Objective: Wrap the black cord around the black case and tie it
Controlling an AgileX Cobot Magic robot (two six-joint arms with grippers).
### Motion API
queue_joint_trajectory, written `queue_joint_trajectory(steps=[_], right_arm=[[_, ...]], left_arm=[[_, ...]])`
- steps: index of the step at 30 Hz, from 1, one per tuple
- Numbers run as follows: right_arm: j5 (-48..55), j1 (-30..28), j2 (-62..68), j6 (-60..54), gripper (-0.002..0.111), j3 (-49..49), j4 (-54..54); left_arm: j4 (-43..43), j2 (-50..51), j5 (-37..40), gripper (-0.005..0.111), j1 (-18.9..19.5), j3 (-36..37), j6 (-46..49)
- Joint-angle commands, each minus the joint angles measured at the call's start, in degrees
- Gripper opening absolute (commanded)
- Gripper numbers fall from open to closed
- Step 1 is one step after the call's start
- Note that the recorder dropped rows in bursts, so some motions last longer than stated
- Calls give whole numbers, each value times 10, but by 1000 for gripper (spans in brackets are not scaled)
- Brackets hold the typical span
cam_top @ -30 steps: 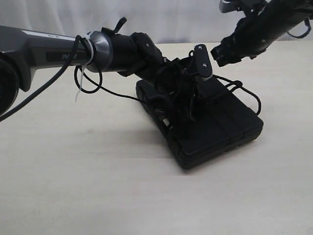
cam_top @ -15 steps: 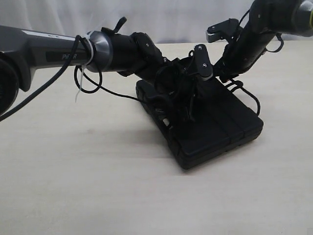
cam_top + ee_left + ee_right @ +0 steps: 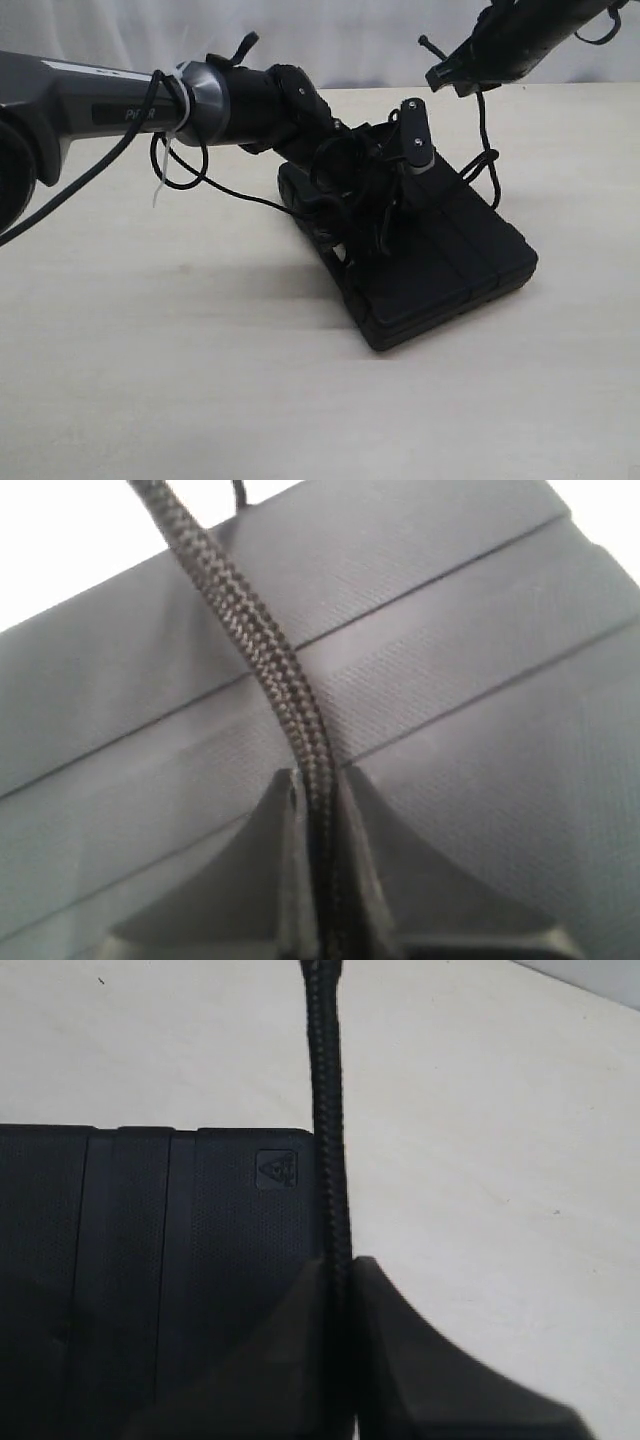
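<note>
Exterior view: the black case point(image 3: 440, 260) lies mid-way across the table point(image 3: 200, 390), one corner toward the near edge. Over its lid the left hand point(image 3: 318, 810) is clenched on the black cord point(image 3: 250, 630), its arm reaching in low and nearly level. Beyond, toward the far edge, the right hand point(image 3: 340, 1280) is raised, pinching a strand that runs almost straight down to the case. We judge tying is under way; next, pull both strands apart to cinch.

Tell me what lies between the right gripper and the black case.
Only the black cord, running from the shut right gripper down to the black case; the exterior view shows it.
</note>
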Motion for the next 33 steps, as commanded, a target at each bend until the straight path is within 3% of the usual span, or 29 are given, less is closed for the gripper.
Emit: queue_joint_trajectory(steps=[1, 5, 7, 10, 13, 15, 18, 21, 26, 33], right_arm=[[-20, -2, -13, -4, 4, -2, 4], [-23, -2, -30, -4, 4, -2, 4], [-25, -2, -38, -2, 4, -2, 4], [-39, -2, -53, 5, 4, -2, 15], [-44, -2, -67, 5, 4, -2, 32], [-56, -2, -86, 5, 4, -2, 32], [-41, -1, -112, 5, 4, -2, 45], [-37, -1, -139, 5, 4, -2, 52], [-23, -1, -140, 5, 4, 9, 52], [-59, -1, -139, 5, 4, 40, 52]], left_arm=[[82, 2, 26, 11, 0, 2, 3], [107, -9, 65, 45, 0, 2, -2], [140, -18, 91, 53, 0, 2, -42], [225, -25, 58, 54, 1, 2, -109], [223, -34, 48, 54, 1, 2, -119], [203, -64, 68, 54, 1, 2, -122], [93, -88, 76, 54, 1, 2, -119], [93, -79, 59, 54, 0, 2, -119], [49, -66, -68, 34, 0, 2, -123], [-49, -38, -106, 0, 0, 2, -62]])
